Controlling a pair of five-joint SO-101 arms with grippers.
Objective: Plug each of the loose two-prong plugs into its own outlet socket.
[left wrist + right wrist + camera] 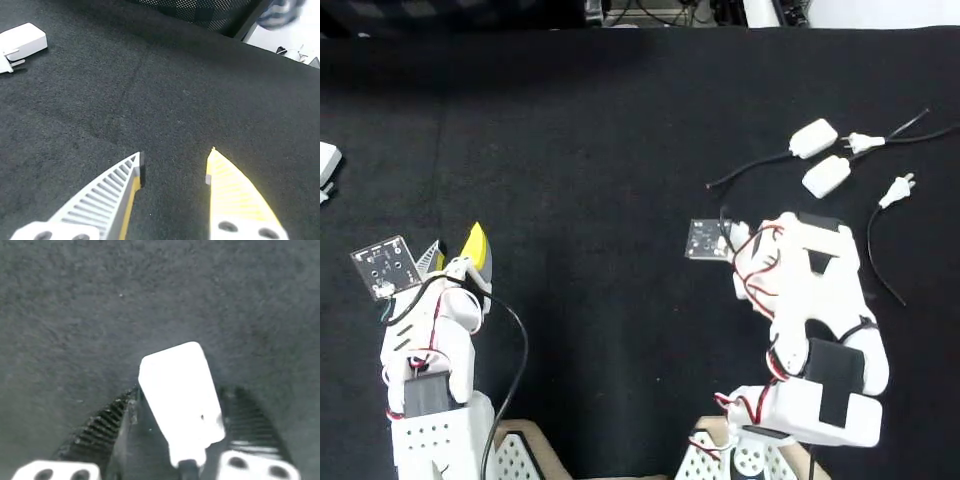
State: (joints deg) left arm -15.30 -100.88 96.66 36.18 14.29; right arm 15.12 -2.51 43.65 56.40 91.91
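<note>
Black cloth tabletop [600, 130], dark from edge to edge.

Find the right pincer [181, 390] closing on a white block [175, 412], one finger beside each long flank. Long axis of block in line with the fingers, dark cord end toward the wrist. Judge it an outlet socket; cannot confirm slots.

Locate the far plug [865, 143] and near plug [897, 190] beyond the right arm, toward its outer side and well apart from that pincer. Far plug: prongs toward the far socket [813, 138], just beside it. Near plug: prongs away from the arms, near socket [826, 176] close by. Treat the right arm as nearer to both plugs.

Find the left pincer [175, 165] with fingers apart over bare cloth, gripping nothing. Note a third socket [22, 40] at the tabletop's left edge, nearer the left arm.
</note>
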